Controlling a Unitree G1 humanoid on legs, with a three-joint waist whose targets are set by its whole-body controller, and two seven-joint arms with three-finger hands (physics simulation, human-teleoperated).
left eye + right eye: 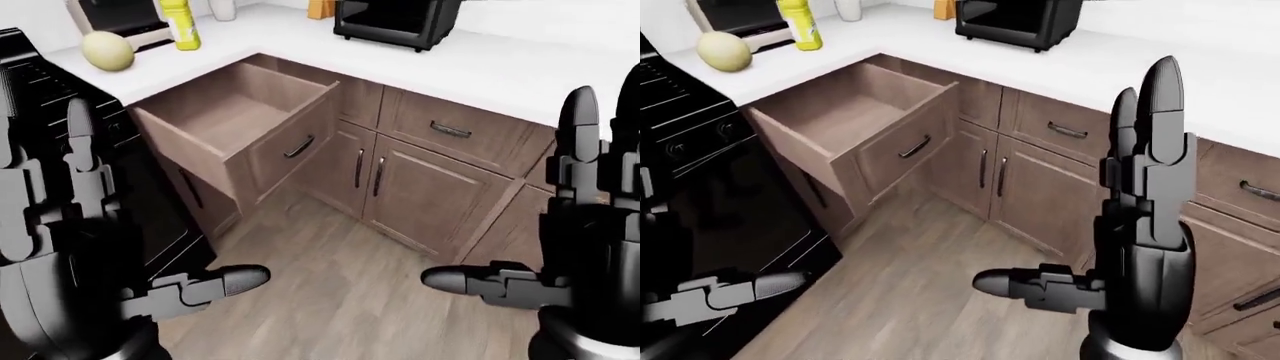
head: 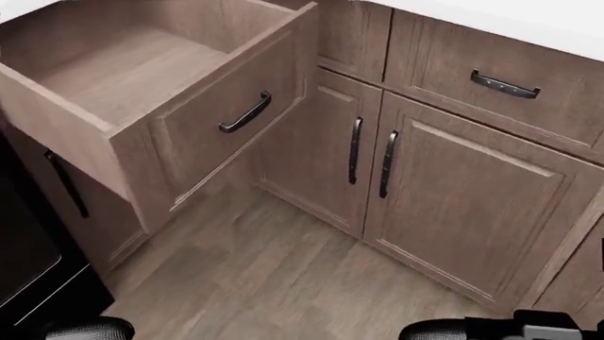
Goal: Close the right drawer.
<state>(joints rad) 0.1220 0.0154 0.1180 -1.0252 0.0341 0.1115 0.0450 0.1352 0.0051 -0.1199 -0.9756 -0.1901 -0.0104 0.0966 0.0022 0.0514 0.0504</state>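
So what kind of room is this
A simulated home kitchen, most likely: a black stove beside wood cabinets with one drawer pulled open, and a white counter holding a toaster oven and a yellow bottle.
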